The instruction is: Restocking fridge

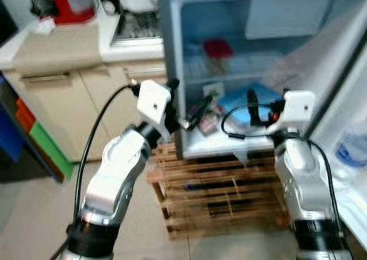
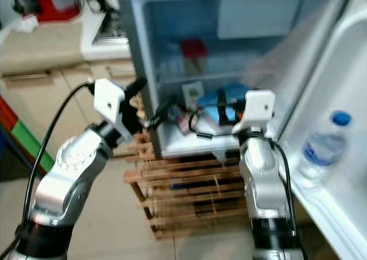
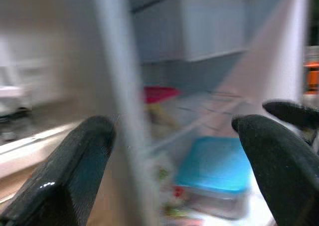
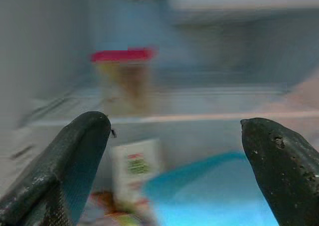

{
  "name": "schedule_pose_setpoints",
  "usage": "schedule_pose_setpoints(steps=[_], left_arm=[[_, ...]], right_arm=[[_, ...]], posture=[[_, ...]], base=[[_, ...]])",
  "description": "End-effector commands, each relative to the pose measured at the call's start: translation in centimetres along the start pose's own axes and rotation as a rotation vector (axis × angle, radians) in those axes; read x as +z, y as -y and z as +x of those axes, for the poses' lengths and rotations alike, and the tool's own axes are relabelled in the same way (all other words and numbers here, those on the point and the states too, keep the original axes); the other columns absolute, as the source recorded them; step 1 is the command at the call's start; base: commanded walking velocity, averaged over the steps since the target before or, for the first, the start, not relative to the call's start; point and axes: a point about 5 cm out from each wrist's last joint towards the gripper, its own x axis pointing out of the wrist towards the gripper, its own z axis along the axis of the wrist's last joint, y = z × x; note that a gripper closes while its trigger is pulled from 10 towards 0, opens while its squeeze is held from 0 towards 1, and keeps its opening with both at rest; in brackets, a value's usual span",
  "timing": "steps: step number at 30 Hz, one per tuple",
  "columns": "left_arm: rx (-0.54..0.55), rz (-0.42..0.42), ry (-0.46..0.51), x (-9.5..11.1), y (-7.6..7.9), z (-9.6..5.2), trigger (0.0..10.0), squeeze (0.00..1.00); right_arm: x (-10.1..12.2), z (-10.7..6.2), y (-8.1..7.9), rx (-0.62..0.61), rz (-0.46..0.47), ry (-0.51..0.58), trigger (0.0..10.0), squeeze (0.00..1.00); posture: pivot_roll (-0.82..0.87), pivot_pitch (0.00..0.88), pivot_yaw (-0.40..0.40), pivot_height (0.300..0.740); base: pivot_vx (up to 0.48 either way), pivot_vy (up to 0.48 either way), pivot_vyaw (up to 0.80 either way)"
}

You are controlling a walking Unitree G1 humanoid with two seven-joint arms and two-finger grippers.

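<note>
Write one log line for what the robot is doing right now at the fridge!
fridge: open | left gripper: open, empty, at fridge edge | right gripper: open, empty, facing blue-lidded box | water bottle: in door shelf

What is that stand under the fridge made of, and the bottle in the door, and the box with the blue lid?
The stand looks like bare, unpainted wood: tan slats with gaps between. The bottle in the fridge door seems clear plastic with a blue cap; you can see through it. The box looks like see-through plastic under a smooth blue lid, though the picture is blurry.
</note>
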Motion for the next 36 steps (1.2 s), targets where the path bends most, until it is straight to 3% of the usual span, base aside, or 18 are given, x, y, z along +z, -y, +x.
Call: schedule_pose_setpoints(steps=[1,3,5,6,7,11,22,23,25,26,36], left_arm=[[0.025,0.018,0.003,0.4,-0.5,0.0,10.0,0.00],[0.027,0.014,0.016,1.0,-0.6,0.1,10.0,0.00],[0.056,0.026,0.097,3.1,-0.9,0.3,10.0,0.00],[0.056,0.026,0.097,3.1,-0.9,0.3,10.0,0.00],[0.057,0.033,0.148,4.5,-1.0,0.3,10.0,0.00],[0.053,0.031,0.150,4.9,-1.2,0.2,10.0,0.00],[-0.030,0.010,0.016,3.2,-0.6,-1.4,10.0,0.00],[-0.113,0.013,-0.055,2.5,-0.2,-2.4,10.0,0.00],[-0.139,0.025,-0.087,2.1,-0.3,-2.9,10.0,0.00],[-0.167,0.021,-0.141,1.5,-0.5,-3.8,10.0,0.00],[-0.229,0.065,-0.245,2.2,-0.6,-6.4,10.0,0.00]], right_arm=[[-0.2,0.2,-0.8,0.045,0.025,-0.029,10.0,0.00],[-0.3,0.4,-1.2,0.067,0.046,-0.057,10.0,0.00],[-0.4,0.1,-1.7,0.074,0.053,-0.088,10.0,0.00],[-0.4,0.1,-1.7,0.074,0.053,-0.088,10.0,0.00],[-0.7,-0.6,-2.6,0.102,0.061,-0.114,10.0,0.00],[-1.5,-1.0,-3.2,0.119,0.067,-0.144,10.0,0.00],[-2.8,1.5,-3.8,0.130,-0.044,-0.172,10.0,0.00],[-3.1,1.9,-3.6,0.111,-0.070,-0.174,10.0,0.00],[-3.3,2.2,-3.4,0.103,-0.084,-0.178,10.0,0.00],[-3.7,2.6,-3.1,0.092,-0.100,-0.188,10.0,0.00],[-3.4,4.3,-3.3,0.083,-0.104,-0.142,10.0,0.00]], posture=[[-0.13,0.000,0.049,0.740],[-0.12,0.000,0.049,0.740],[-0.12,0.003,0.047,0.740],[-0.12,0.003,0.047,0.740],[-0.11,0.009,0.047,0.740],[-0.11,0.022,0.052,0.740],[-0.04,0.079,0.069,0.740],[-0.01,0.098,0.071,0.740],[0.00,0.101,0.071,0.740],[0.02,0.116,0.076,0.740],[0.11,0.183,0.108,0.740]], base=[[0.000,0.000,0.00],[0.000,0.000,0.00],[0.000,0.000,0.00],[0.000,0.000,0.00],[0.000,0.000,0.00],[0.000,0.000,0.00],[0.000,0.000,0.00],[0.000,0.000,0.00],[0.000,0.000,0.00],[0.000,0.000,0.00],[0.000,0.000,0.00]])
